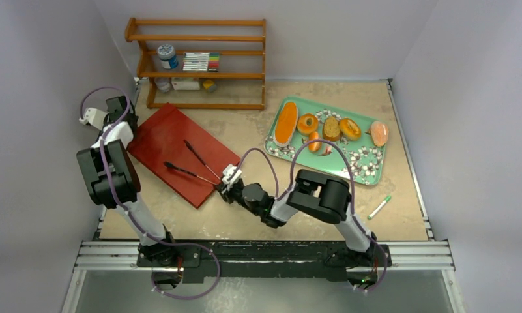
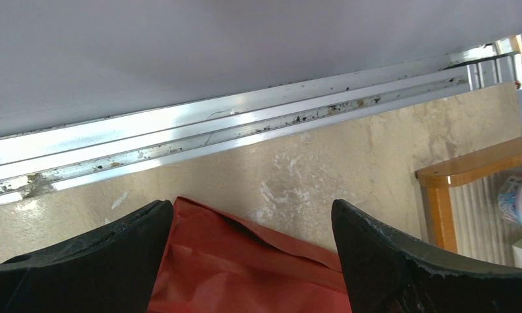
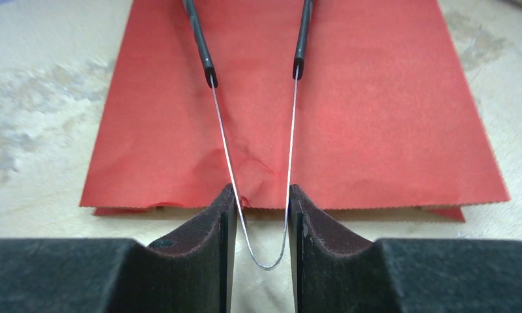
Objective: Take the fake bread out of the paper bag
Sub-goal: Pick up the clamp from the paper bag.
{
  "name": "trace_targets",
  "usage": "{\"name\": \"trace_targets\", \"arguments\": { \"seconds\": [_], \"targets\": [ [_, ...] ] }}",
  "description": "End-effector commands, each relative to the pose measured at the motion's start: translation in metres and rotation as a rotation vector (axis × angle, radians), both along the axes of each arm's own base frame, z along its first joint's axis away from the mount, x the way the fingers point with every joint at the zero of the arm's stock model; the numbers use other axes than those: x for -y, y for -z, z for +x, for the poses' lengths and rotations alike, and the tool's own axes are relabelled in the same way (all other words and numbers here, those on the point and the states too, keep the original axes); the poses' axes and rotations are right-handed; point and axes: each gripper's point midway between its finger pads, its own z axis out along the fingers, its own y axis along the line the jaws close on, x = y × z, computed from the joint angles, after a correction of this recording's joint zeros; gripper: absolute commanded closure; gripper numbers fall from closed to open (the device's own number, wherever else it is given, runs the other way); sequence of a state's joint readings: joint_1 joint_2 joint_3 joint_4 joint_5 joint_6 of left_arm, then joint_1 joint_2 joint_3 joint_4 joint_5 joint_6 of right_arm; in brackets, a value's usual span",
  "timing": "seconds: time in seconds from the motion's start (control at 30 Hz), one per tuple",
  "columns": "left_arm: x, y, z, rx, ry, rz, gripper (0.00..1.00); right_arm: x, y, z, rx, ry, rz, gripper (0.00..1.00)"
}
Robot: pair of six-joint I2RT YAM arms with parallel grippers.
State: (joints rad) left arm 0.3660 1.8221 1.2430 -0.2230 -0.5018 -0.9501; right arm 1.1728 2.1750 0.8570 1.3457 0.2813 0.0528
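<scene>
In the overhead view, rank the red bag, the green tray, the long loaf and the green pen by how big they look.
Largest, about alike: red bag and green tray
Next: long loaf
Smallest: green pen

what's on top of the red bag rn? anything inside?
Wire tongs lie on the paper bag. The right gripper is closed on their bend by its zigzag rim. The bag lies flat, so its inside is hidden.
</scene>
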Motion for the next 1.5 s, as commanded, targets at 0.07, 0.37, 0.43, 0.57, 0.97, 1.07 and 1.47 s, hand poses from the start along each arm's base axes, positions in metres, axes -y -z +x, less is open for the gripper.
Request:
{"name": "trace_targets", "arguments": {
  "seconds": [0.07,0.37,0.43,0.57,0.97,1.07,1.47],
  "targets": [
    [-0.001,0.004,0.015,0.042,-0.009,-0.013,0.08,-0.009,-0.067,0.005,0.065,0.028,0.036,0.74],
    [-0.005,0.004,0.015,0.036,-0.031,0.002,0.07,-0.046,-0.085,0.025,0.053,0.006,-0.011,0.76],
    [-0.005,0.004,0.016,0.04,-0.034,0.0,0.07,-0.052,-0.085,0.034,0.046,0.017,-0.022,0.76],
    [-0.005,0.005,0.02,0.041,-0.03,-0.002,0.07,-0.058,-0.082,0.047,0.035,0.03,-0.04,0.76],
    [-0.007,0.0,0.024,0.047,-0.017,-0.009,0.07,-0.068,-0.089,0.055,0.037,0.018,-0.065,0.77],
    [-0.006,-0.001,0.021,0.046,-0.028,-0.018,0.07,-0.067,-0.094,0.054,0.039,0.018,-0.069,0.77],
    [0.025,-0.068,0.01,0.199,-0.082,0.105,0.07,-0.039,-0.116,0.048,0.018,0.063,-0.081,0.8]
  ]
}}
